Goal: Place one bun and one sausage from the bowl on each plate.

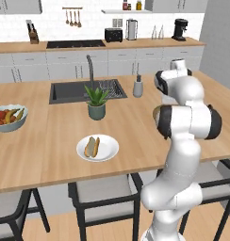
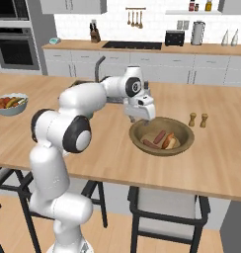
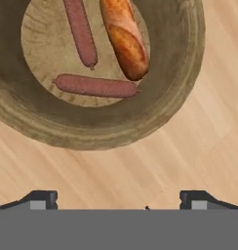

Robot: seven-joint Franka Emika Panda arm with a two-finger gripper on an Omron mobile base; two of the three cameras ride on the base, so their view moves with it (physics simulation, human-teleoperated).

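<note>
My claw (image 3: 119, 200) hangs spread wide and empty over bare tabletop (image 3: 189, 146), just below the wooden bowl (image 3: 155, 117) in the hand view's upper half. Inside it lie two sausages (image 3: 95, 86) and one bun (image 3: 124, 39). In the left base view one plate (image 1: 110, 149), lower centre, already carries a bun and a sausage. The sausages look firm, smooth, likely slippery: pinch mid-length, across the width. The bun looks light and crushable.

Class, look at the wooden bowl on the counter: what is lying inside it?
Inside the wooden bowl lie two sausages and one bun. The hand view cuts off the bowl's far part, and in the right base view the near rim hides part of the bottom.
</note>
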